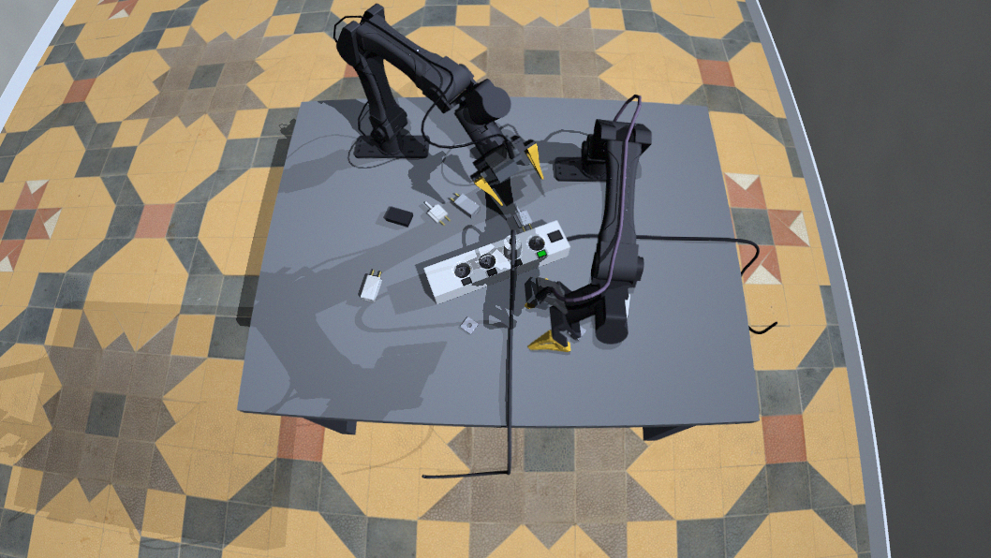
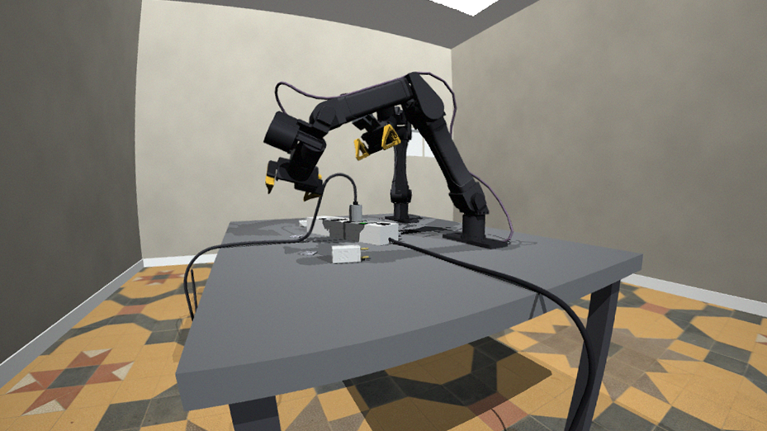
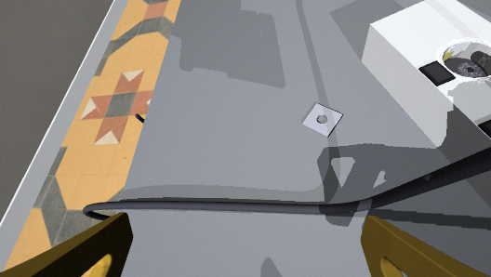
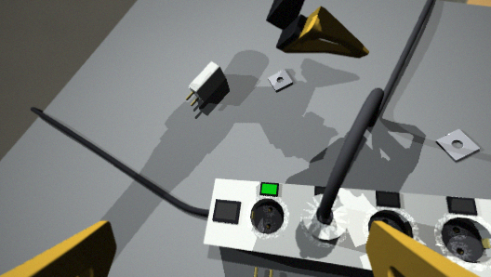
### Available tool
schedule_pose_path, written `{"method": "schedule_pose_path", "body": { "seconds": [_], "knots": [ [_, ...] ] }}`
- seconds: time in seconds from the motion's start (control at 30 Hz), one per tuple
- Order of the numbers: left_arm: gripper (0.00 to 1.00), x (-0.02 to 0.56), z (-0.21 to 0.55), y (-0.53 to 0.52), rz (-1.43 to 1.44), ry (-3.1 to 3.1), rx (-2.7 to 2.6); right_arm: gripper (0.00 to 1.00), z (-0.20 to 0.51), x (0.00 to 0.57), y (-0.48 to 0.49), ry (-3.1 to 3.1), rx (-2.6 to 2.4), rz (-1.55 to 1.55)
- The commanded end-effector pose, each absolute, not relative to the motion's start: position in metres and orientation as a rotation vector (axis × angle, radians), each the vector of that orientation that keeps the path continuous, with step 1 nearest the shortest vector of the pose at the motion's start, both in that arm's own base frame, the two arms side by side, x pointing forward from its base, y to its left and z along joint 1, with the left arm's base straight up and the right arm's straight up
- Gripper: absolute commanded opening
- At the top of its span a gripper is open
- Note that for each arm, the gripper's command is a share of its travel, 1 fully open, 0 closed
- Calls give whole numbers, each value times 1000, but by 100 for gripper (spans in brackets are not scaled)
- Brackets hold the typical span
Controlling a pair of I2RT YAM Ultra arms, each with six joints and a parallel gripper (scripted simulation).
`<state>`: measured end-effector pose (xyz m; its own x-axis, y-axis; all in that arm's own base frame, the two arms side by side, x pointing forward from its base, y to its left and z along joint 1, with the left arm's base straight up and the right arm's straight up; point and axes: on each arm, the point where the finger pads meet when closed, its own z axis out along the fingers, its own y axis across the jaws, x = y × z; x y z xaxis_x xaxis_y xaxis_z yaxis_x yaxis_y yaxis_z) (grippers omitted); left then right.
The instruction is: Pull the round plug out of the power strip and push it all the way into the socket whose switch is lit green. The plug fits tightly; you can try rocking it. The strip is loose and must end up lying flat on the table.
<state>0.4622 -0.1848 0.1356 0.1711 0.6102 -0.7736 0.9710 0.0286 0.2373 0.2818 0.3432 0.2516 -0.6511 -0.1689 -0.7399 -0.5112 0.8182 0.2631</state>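
Note:
The white power strip (image 1: 443,287) (image 2: 379,233) (image 3: 404,28) (image 4: 223,234) lies on the table. The round plug (image 1: 512,245) (image 2: 355,212) (image 4: 325,228) stands upright in a socket beside the green-lit one, its black cord arching up. The green switch (image 1: 541,254) (image 4: 269,189) is by the empty end socket (image 1: 536,242) (image 4: 267,216). My left gripper (image 1: 530,325) (image 2: 289,194) (image 3: 246,225) is open and empty, above the table on the strip's front side. My right gripper (image 1: 521,191) (image 2: 373,152) (image 4: 241,232) is open and empty, above and behind the strip.
The plug's cord (image 1: 510,346) (image 3: 232,205) runs over the front edge. The strip's cable (image 1: 679,238) (image 4: 116,160) leaves sideways. White adapters (image 1: 371,286) (image 4: 209,84) and a dark block (image 1: 398,215) lie around the strip. A small square plate (image 1: 466,322) (image 3: 322,112) lies in front.

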Motion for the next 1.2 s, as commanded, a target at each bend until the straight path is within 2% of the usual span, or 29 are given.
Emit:
{"method": "schedule_pose_path", "body": {
  "seconds": [0.0, 0.77, 1.17],
  "knots": [
    [100, 464, 143, -185, -572, 1511, 1668, 100, 262, 283, 344, 2229, -490, 608],
    [100, 462, 152, -185, -524, 1558, 1634, 100, 266, 276, 340, 2177, -547, 621],
    [100, 410, 155, -176, -442, 1952, 1410, 100, 255, 236, 300, 2032, -769, 590]
  ]
}}
